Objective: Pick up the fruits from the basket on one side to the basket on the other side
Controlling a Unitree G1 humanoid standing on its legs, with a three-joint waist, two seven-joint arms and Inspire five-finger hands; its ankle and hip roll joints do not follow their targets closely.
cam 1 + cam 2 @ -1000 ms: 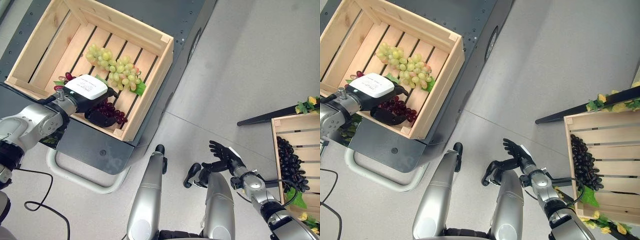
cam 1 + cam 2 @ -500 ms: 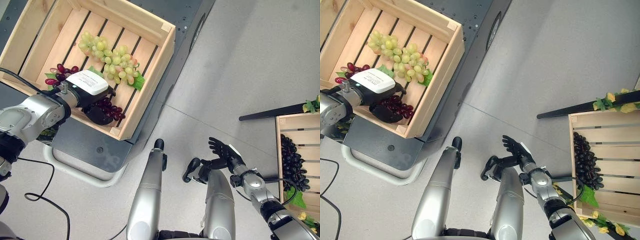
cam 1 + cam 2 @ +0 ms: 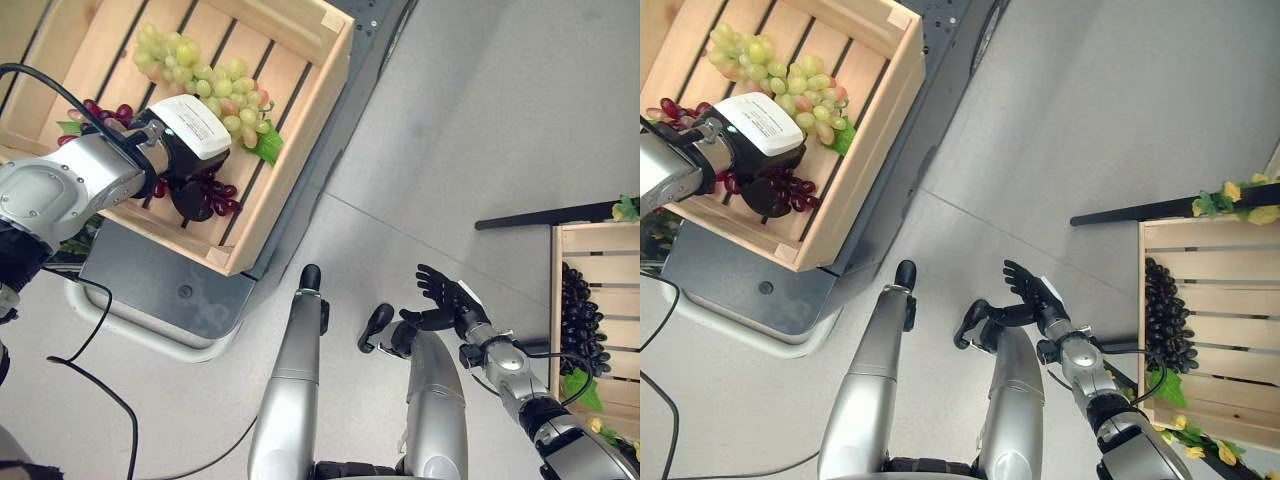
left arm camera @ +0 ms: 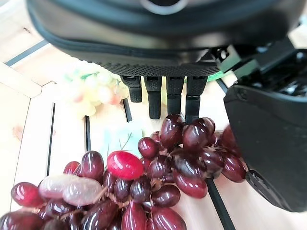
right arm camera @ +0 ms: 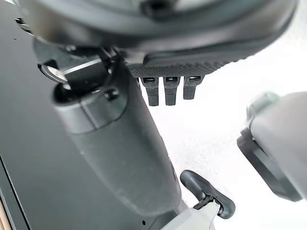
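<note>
A wooden crate (image 3: 300, 130) at my left holds a bunch of green grapes (image 3: 200, 80) and a bunch of red grapes (image 3: 205, 195). My left hand (image 3: 190, 140) is inside this crate, right over the red grapes. In the left wrist view its fingers (image 4: 153, 96) reach straight over the red grapes (image 4: 158, 177), with the thumb (image 4: 268, 143) beside the bunch and not closed on it. The green grapes (image 4: 93, 88) lie further on. My right hand (image 3: 450, 303) hangs open above the floor, fingers spread and holding nothing.
A second wooden crate (image 3: 556, 290) at the right holds dark grapes (image 3: 582, 320), with green leaves and yellow flowers around it. The left crate rests on a dark metal cart (image 3: 160, 290). A black leg of the right crate's stand reaches down to the grey floor.
The whole picture has shifted, so the camera moved. My left hand stays over the red grapes and has turned a little. The right hand is unchanged.
</note>
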